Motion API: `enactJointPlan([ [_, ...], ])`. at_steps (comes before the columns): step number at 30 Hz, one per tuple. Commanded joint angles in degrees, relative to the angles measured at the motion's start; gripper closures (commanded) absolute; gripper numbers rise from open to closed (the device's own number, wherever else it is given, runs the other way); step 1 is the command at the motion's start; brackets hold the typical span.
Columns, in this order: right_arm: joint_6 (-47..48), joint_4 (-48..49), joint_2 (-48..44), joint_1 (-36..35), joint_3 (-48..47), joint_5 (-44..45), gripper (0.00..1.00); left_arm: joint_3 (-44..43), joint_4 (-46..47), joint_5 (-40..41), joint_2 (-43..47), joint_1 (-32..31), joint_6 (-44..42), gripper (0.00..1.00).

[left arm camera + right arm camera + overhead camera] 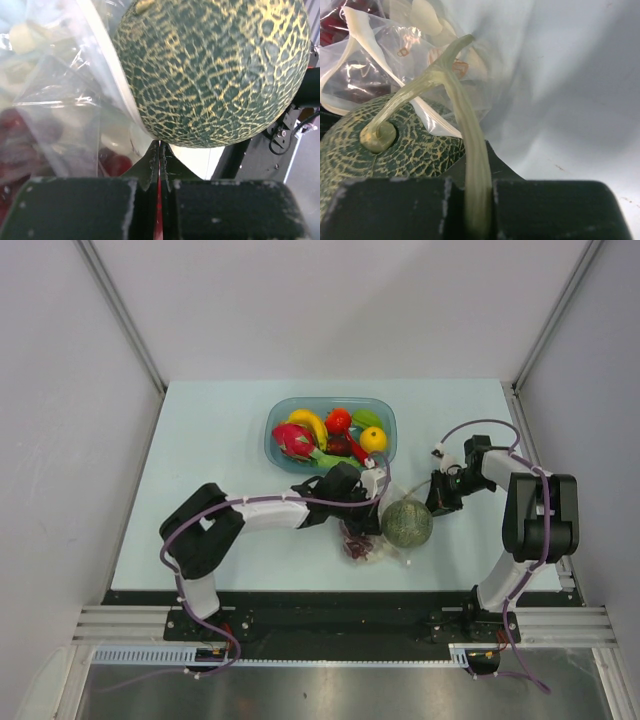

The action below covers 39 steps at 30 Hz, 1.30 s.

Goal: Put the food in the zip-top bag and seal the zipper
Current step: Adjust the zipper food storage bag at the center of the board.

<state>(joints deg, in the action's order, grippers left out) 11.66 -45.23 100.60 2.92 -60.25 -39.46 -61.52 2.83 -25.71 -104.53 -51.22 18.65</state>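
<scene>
The grey-green netted ball [406, 523] sits near the table's front, against the mouth of the clear dotted zip-top bag [372, 550]. The dark red grapes [357, 545] lie inside the bag. My left gripper [375, 490] is shut on the bag's mouth edge. In the left wrist view its tips [161, 145] are pressed together just under the ball [215, 70], with the white zipper strip [117, 85] running down to them. My right gripper [437, 502] is shut on the ball's pale stem [470, 145]. The ball [395, 150], bag [395, 50] and grapes [335, 20] show beyond it.
A blue translucent bowl [278, 448] stands behind the bag, holding a pink dragon fruit [293, 440], a yellow banana [308, 423] and other toy fruit. The table's black front edge [330, 597] is close below the bag.
</scene>
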Motion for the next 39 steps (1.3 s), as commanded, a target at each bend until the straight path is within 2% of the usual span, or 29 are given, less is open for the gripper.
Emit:
enactJointPlan([
  [1,1.35,-2.49,-3.21,0.68,-2.15,-1.67,1.0,2.1,2.71,0.66,5.73,0.33,1.3,1.0],
  [12,1.08,-2.23,-3.04,0.86,-2.15,-1.85,1.0,3.86,1.83,3.21,10.05,1.21,3.05,1.0],
  [13,1.08,-1.97,-2.86,0.86,-1.98,-1.85,1.0,3.43,0.52,5.91,10.14,1.3,2.88,0.89],
  [15,1.08,-1.62,-2.6,0.77,-1.72,-2.02,1.0,1.94,-0.89,6.9,9.44,1.47,2.7,0.76],
  [16,0.91,-1.18,-2.34,0.69,-1.63,-2.02,1.0,1.14,-1.85,8.39,8.91,1.56,2.62,0.66],
  [19,0.73,-0.39,-1.9,0.51,-1.19,-2.02,1.0,-0.53,-2.04,7.79,7.24,1.65,1.74,0.59],
  [31,1.0,0.06,-0.4,0.25,-1.1,-2.72,1.0,-4.05,1.83,2.25,-0.05,1.65,0.59,0.5],
  [39,1.79,0.49,1.88,0.86,-1.1,-2.11,1.0,-5.46,-2.22,6.82,-2.26,1.12,0.15,0.56],
])
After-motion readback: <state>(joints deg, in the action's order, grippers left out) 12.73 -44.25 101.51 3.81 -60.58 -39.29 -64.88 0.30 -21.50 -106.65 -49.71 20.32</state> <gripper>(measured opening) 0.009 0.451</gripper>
